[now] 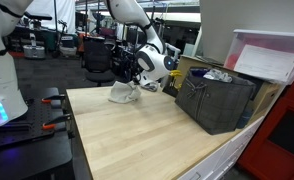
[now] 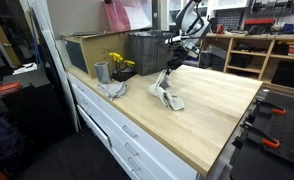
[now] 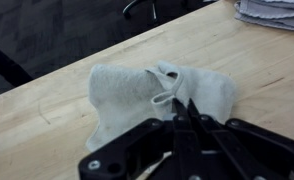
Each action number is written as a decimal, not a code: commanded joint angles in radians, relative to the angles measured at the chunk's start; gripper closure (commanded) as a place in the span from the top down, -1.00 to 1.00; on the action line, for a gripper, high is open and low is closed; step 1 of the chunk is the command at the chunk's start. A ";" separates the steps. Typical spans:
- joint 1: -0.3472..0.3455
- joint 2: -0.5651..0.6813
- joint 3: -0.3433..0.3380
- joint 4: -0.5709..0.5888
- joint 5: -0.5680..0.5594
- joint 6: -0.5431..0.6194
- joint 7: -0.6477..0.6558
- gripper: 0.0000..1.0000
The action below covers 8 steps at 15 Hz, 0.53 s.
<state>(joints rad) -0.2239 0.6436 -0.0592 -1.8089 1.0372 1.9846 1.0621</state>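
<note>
A light grey towel (image 3: 122,88) lies crumpled on the wooden table (image 1: 147,140) near its far edge. My gripper (image 3: 183,104) is shut on a fold at the towel's top, with the fingers almost together. In both exterior views the towel (image 1: 123,94) (image 2: 169,93) is pulled up into a peak under the gripper (image 1: 131,79) (image 2: 172,68), while its lower part still rests on the table.
A dark mesh crate (image 1: 217,100) (image 2: 150,50) stands at the table's end. A second folded cloth (image 2: 112,89) (image 3: 277,12), a grey cup (image 2: 101,72) and yellow flowers (image 2: 120,63) lie near it. A white bin (image 1: 272,55) sits behind the crate.
</note>
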 commanded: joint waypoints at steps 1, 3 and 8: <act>-0.007 -0.018 -0.044 -0.095 0.125 0.034 -0.031 -0.98; -0.014 -0.021 -0.075 -0.151 0.177 0.051 -0.046 -0.98; -0.045 -0.030 -0.155 -0.292 0.292 0.087 -0.106 -0.98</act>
<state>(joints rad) -0.2471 0.6506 -0.1845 -2.0037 1.2560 2.0411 1.0055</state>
